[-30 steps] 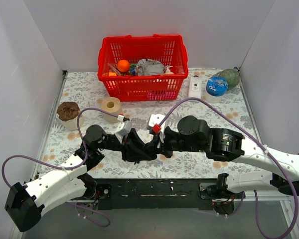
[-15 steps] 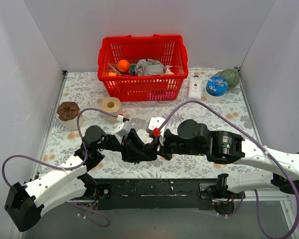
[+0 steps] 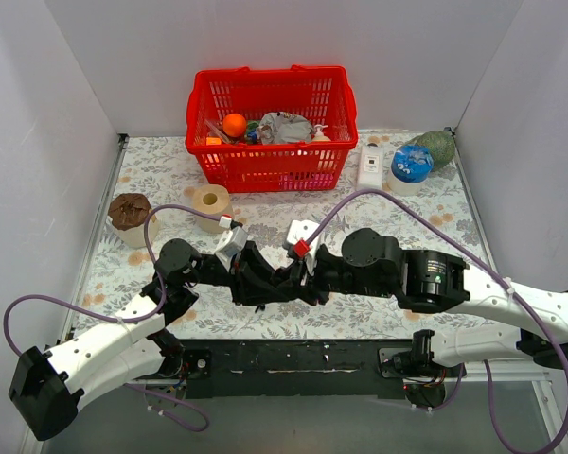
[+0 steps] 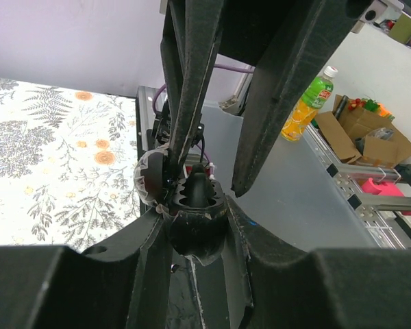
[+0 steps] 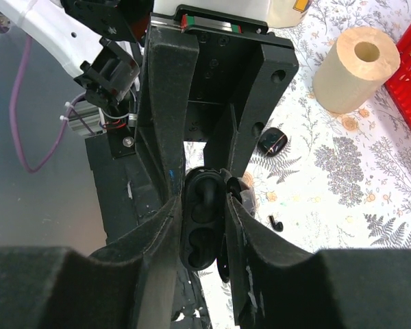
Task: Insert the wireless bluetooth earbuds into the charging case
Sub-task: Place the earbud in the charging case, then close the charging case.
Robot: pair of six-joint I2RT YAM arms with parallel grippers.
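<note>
The charging case (image 5: 204, 219) is open and off the table, between both grippers at the table's front middle (image 3: 282, 281). Its two wells face the right wrist camera, and one earbud (image 5: 209, 195) sits in the upper well. It also shows standing in the case in the left wrist view (image 4: 197, 186). My left gripper (image 4: 195, 223) is shut on the case's sides. My right gripper (image 5: 203, 205) is opening at the same case from the opposite side. The second earbud (image 5: 277, 223) lies loose on the floral cloth under the arms.
A small glossy black object (image 5: 272, 142) lies on the cloth near a tan tape roll (image 3: 211, 203). A red basket (image 3: 270, 165) of items stands at the back. A brown-topped cup (image 3: 130, 218) stands left; a white device (image 3: 370, 165), blue-lidded jar (image 3: 412, 165) and green object (image 3: 438, 147) stand back right.
My right gripper has opened a little beside the left gripper, and both still overlap around the case. The left gripper has shifted slightly.
</note>
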